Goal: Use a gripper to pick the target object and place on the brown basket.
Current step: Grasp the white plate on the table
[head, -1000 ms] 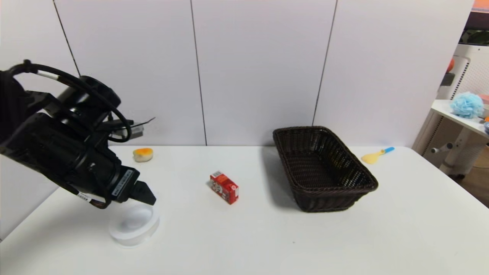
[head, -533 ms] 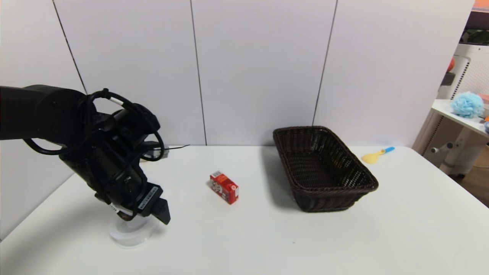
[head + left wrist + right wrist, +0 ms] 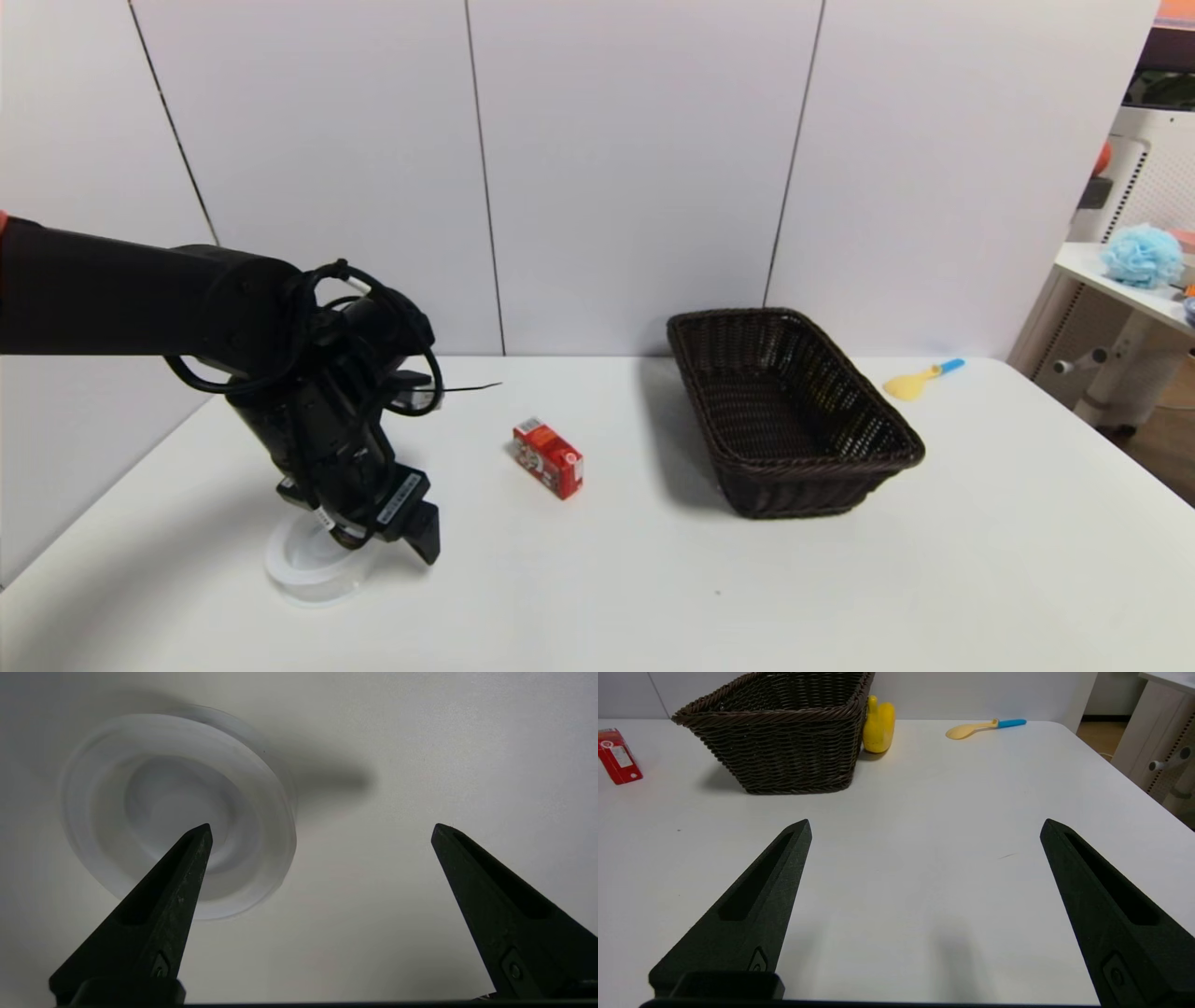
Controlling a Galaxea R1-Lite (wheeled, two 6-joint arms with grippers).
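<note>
White panelled walls back the matte surface (image 3: pixel 653 579): your pick has not closed yet.

You have the left claw (image 3: pixel 322 828) spread wide and low over the target object (image 3: pixel 303 565), near the surface's front left corner; one finger (image 3: pixel 163 891) hangs above the dish's middle, the other (image 3: pixel 495 896) over bare surface beside it, so nothing is gripped. Grasping, lifting and carrying to the brown basket (image 3: pixel 794 415), which sits empty toward the back right, all remain. Your right claw (image 3: pixel 924 826) is parked open above the front right of the surface. The dish is shallow, round, smooth plastic with raised concentric rings and a clear rim; I judge it slippery. The basket is coarse dark wicker, rectangular with sloping sides.
</note>
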